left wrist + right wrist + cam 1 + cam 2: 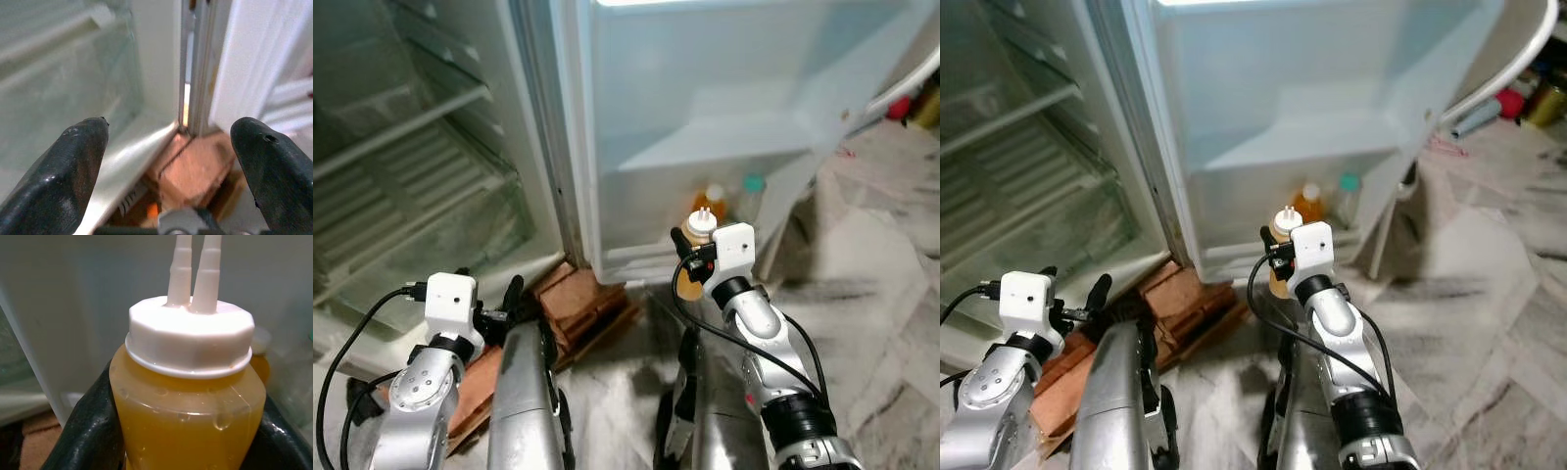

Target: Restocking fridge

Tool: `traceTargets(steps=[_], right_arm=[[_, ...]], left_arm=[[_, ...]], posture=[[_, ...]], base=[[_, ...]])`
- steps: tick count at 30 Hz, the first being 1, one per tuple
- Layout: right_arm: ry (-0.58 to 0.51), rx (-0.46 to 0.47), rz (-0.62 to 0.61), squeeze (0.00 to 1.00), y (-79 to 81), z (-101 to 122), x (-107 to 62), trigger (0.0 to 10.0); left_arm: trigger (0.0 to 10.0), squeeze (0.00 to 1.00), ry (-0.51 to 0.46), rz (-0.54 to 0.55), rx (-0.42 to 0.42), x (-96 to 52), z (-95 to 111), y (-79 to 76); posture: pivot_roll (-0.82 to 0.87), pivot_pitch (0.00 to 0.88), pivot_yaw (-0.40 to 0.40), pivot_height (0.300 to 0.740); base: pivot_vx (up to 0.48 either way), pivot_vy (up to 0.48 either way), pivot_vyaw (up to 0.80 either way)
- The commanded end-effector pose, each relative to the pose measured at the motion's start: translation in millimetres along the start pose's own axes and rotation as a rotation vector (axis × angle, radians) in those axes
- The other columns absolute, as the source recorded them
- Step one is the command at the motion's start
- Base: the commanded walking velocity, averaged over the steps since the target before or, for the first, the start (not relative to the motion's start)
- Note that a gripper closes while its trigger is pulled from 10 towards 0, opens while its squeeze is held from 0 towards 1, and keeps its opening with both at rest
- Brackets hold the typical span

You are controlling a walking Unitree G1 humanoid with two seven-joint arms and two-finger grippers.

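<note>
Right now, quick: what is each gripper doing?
Left gripper: open, holding nothing, near the fridge's bottom edge.
Right gripper: shut on the clear squeeze bottle of orange sauce with a white twin-nozzle cap.

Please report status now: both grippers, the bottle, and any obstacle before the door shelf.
Right gripper shut on orange sauce bottle, before fridge door shelf. Left gripper open, idle, low by cardboard. Two bottles already occupy shelf.

Cool white light spills from a strip at the top of the open white fridge door (pixel 705 117), washing its pale inner panel to a soft, hazy glare. The clear glass fridge shelves (pixel 401 127) look smeared and blurred towards the picture's edge, while the grey marbled floor (pixel 881 255) lies dimmer. Up close, the translucent squeeze bottle of orange sauce with a white twin-nozzle cap (pixel 188 396) is sharp and evenly lit, its background out of focus.
</note>
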State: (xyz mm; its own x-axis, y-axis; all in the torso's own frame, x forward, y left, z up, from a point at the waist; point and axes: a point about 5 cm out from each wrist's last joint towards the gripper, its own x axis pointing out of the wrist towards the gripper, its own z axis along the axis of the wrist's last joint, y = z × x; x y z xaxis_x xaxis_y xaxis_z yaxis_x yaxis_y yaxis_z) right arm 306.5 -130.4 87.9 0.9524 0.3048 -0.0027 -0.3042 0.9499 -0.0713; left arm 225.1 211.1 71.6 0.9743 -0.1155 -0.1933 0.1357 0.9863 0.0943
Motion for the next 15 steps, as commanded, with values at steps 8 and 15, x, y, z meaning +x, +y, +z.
traceTargets(steps=[8, 15], right_arm=[[-0.101, -0.083, 0.029, 0.0, -4.4, 30.0, 33.9, 10.0], [-0.144, -0.139, 0.044, 0.0, -3.5, 49.5, 55.1, 10.0]], left_arm=[[10.0, 0.0, -0.011, 0.0, 0.006, -8.4, 14.5, 10.0], [10.0, 0.0, -0.006, -0.006, -0.001, -14.2, 17.9, 7.6]], posture=[[0.15, 0.259, -0.019, 0.521], [0.17, 0.296, -0.018, 0.521]], base=[[0.0, 0.0, 0.0], [0.0, 0.0, 0.0]])
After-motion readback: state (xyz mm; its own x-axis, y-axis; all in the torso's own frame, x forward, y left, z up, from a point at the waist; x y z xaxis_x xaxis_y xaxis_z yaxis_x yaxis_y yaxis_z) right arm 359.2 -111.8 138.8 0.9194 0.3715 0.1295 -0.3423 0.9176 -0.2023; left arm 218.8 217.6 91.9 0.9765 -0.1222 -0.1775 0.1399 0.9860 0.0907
